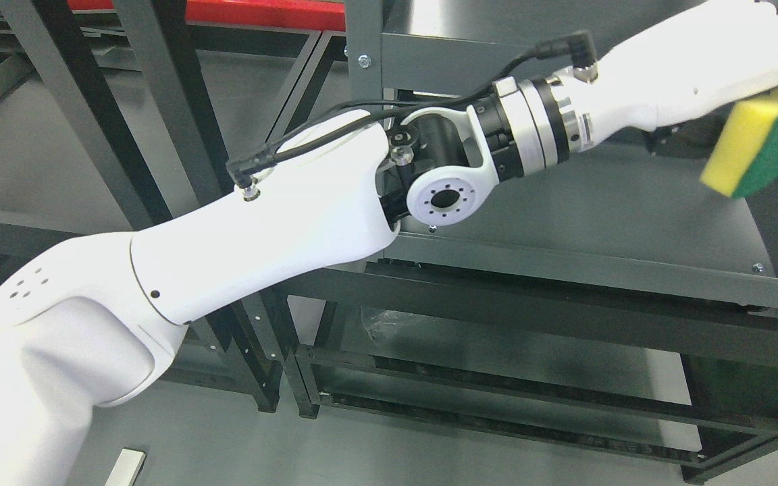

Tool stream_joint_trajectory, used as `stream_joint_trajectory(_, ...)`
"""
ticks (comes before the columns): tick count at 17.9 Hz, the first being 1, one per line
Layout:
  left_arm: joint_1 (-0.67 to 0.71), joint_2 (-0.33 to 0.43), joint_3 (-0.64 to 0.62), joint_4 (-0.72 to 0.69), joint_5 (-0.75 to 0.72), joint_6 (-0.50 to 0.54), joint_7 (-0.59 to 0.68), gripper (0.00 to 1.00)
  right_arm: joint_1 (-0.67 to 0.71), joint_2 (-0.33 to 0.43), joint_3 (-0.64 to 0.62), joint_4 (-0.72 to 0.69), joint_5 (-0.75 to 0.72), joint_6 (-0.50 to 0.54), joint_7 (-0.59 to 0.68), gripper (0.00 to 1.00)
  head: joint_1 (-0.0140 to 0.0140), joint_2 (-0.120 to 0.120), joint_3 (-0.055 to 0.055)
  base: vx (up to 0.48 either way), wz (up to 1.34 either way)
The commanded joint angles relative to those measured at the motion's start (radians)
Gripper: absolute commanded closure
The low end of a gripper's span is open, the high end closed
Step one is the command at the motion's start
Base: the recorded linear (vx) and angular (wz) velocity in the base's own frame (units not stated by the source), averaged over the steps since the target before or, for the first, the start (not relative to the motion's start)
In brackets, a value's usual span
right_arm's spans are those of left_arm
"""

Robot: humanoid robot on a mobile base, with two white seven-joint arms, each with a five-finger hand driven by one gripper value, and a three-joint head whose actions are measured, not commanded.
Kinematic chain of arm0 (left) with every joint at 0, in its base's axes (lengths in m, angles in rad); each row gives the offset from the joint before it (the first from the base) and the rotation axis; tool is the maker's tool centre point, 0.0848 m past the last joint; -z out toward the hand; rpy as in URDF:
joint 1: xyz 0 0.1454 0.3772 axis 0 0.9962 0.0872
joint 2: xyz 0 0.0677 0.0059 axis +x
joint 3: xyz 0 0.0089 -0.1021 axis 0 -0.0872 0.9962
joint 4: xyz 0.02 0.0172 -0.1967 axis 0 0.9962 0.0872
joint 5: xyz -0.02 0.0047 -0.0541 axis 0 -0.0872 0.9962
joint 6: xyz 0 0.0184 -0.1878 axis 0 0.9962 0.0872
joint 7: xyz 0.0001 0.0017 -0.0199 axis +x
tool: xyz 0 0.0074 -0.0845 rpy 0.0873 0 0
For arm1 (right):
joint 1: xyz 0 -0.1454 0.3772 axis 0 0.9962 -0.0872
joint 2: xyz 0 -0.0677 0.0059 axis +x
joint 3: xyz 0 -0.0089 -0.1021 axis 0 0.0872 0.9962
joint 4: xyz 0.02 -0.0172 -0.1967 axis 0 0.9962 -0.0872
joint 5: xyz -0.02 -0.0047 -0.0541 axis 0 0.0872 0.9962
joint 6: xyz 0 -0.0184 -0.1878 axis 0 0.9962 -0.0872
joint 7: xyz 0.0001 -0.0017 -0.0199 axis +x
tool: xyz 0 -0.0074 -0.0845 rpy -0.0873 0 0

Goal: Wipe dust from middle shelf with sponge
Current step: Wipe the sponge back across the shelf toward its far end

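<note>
My left hand is out at the top right of the head view, arm stretched in from the lower left across the rack. It carries the sponge, yellow foam with a green scouring face. The fingers themselves are mostly cut off by the frame edge, so I read them as clamped on the sponge's upper end from how it hangs off the hand, but I can't see the contact cleanly.

Key relation: the sponge sits just below and to the right of the hand, above the middle shelf, over its far right part near the right upright. Its long axis runs diagonally, lower left to upper right, tilted rather than flat to the shelf. The green face is turned toward the right and down, the yellow toward the left. I can't tell whether it touches the shelf surface or hangs just clear of it; it looks lifted.

My judgement: the next move needs the sponge brought down flat onto the shelf, then swept leftward along it, since nearly all the bare surface lies left of the sponge.

The right hand is not in view, so left is the only one near.

No brand, label or readable writing on sponge, arm or rack.
</note>
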Motion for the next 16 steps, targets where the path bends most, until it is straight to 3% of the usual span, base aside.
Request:
stream_joint_trajectory(1,0.026,-0.011,-0.104,-0.004,-0.033,-0.011,0.005,1.0,0.0,-0.017,0.001,-0.017,0.0,-0.001,0.0,0.0,0.0,0.0,0.0,0.0,0.0)
stream_joint_trajectory(4,0.106,-0.011,0.031,-0.003,-0.122,-0.044,0.0,1.0,0.0,-0.017,0.0,-0.017,0.0,-0.001,0.0,0.0,0.0,0.0,0.0,0.0,0.0)
stream_joint_trajectory(11,0.334,0.353,0.376,-0.2,-0.185,-0.303,-0.026,1.0,0.0,-0.017,0.0,-0.017,0.0,-0.001,0.0,0.0,0.0,0.0,0.0,0.0,0.0)
stream_joint_trajectory(13,0.414,0.413,0.457,-0.224,-0.185,-0.426,-0.056,1.0,0.0,-0.017,0.001,-0.017,0.0,-0.001,0.0,0.0,0.0,0.0,0.0,0.0,0.0)
stream_joint_trajectory(16,0.55,0.416,0.493,-0.224,-0.185,-0.541,-0.064,1.0,0.0,-0.017,0.0,-0.017,0.0,-0.001,0.0,0.0,0.0,0.0,0.0,0.0,0.0)
